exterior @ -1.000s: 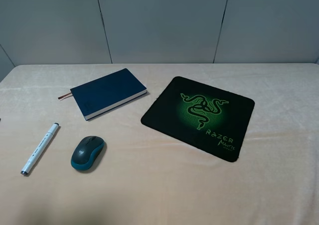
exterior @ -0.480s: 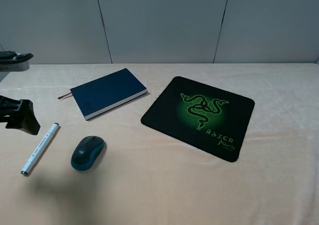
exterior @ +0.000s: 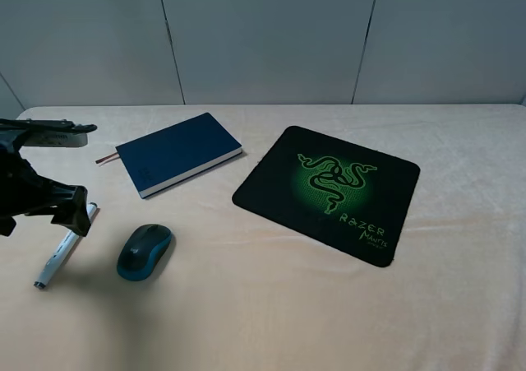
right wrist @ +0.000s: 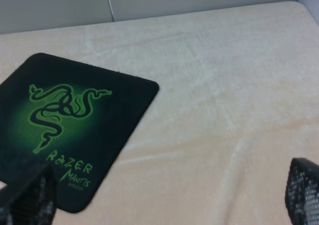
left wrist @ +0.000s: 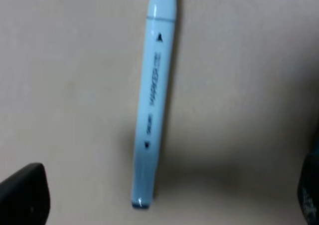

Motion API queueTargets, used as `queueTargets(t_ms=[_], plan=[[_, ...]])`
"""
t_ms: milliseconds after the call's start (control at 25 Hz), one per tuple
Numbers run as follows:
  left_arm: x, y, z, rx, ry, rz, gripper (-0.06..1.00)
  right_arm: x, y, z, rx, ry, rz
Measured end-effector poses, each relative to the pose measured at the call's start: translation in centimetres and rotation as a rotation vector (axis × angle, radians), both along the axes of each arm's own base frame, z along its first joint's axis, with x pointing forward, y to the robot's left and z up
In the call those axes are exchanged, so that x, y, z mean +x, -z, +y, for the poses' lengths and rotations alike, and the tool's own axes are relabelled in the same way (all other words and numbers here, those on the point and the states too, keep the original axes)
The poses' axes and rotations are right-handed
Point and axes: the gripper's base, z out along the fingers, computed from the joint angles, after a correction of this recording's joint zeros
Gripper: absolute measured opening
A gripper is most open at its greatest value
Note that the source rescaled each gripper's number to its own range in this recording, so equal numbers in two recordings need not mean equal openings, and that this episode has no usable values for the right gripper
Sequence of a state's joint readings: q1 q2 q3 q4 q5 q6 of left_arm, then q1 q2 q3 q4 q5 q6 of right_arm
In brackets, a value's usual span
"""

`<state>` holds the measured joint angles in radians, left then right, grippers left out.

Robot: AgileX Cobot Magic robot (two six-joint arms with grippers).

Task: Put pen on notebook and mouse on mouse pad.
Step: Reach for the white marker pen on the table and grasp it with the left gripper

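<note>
At the far left the left gripper (exterior: 57, 206) hangs over the upper end of the pen (exterior: 56, 257), partly hiding that end in the high view. The wrist camera looks straight down on the white pen (left wrist: 154, 95), with one dark finger (left wrist: 22, 195) on one side of it and a second dark shape at the opposite edge of the picture, so the jaws stand wide apart and hold nothing. The pen lies flat on the beige table cloth (exterior: 271, 305), aslant. Just to its right sits the mouse (exterior: 145, 252), dark-topped with teal sides, also on bare cloth and apart from the pen. Behind both lies the closed navy notebook (exterior: 179, 153), turned at an angle, its brown ribbon (exterior: 103, 159) poking out towards the left arm; nothing rests on it. Further right, well apart from the mouse, lies the black Razer mouse pad (exterior: 327, 192), bare. The right gripper (right wrist: 164, 205) appears only in its own wrist view, fingers spread wide and empty, near the mouse pad (right wrist: 75, 130).
</note>
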<state>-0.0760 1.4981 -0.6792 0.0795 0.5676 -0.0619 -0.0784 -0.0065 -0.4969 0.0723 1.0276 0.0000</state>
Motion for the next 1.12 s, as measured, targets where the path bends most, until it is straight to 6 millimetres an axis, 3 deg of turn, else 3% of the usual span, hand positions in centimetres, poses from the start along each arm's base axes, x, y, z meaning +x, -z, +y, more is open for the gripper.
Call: queueTargets(t_ms=[520,800,1120], plan=[[1.9,4.6,0.1,0.030,0.045,0.036,1.00,0.0,0.0,0.0,0.000,0.000,0.000],[2.1,5.6,0.0,0.029,0.048,0.046,0.97,0.0,0.0,0.0,0.000,0.000,0.000],[2.1,5.6,0.0,0.029,0.048,0.045,0.69,0.0,0.0,0.0,0.000,0.000,0.000]])
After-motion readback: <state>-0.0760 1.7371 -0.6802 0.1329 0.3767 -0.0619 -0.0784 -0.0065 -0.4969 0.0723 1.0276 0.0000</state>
